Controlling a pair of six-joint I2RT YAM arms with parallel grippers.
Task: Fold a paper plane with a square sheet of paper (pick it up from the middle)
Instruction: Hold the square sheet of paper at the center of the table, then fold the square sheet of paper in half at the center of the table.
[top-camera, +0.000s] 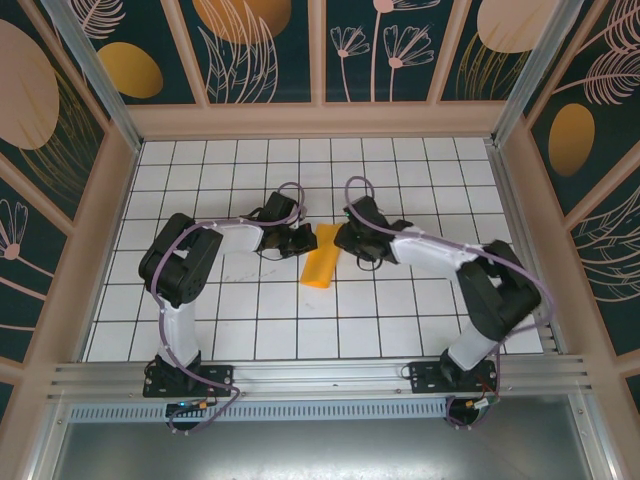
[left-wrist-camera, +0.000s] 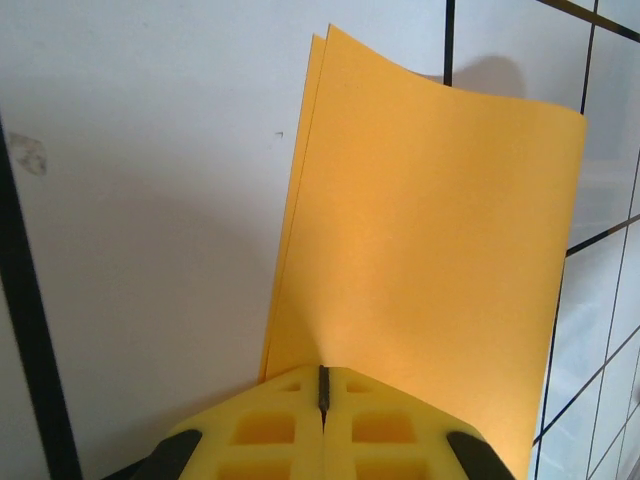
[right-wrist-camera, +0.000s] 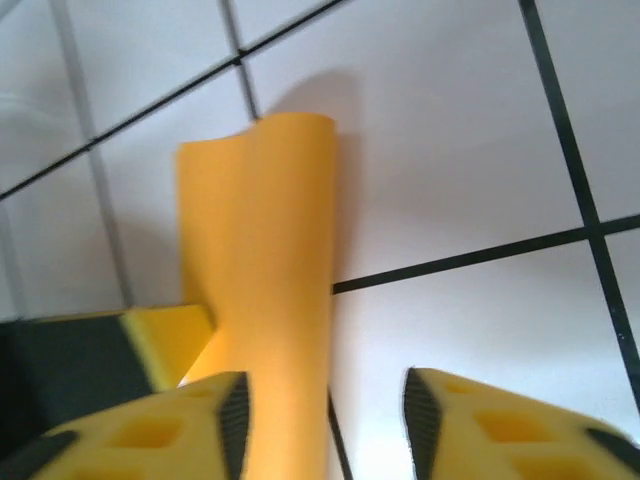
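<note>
Two arms meet over the middle of your white tiled bench (top-camera: 400, 320), and the orange-yellow sheet of paper (top-camera: 322, 268) lies slanted between them. From above, its top end shows between the arms, but you cannot see the tips of the left end effector (top-camera: 298, 240) or the right end effector (top-camera: 342, 240).

In your left wrist view, the left end effector (left-wrist-camera: 322, 385) is pinched tight on the sheet of paper (left-wrist-camera: 430, 250) — two layers show at its far left edge, and its near end is hidden under the yellow pads (left-wrist-camera: 270, 430).

In your right wrist view, the right end effector (right-wrist-camera: 322, 405) stands partly open. The sheet of paper (right-wrist-camera: 260, 250) runs past the left pad (right-wrist-camera: 150, 440), blurred and cut off at the bottom — you cannot tell if they touch.
</note>
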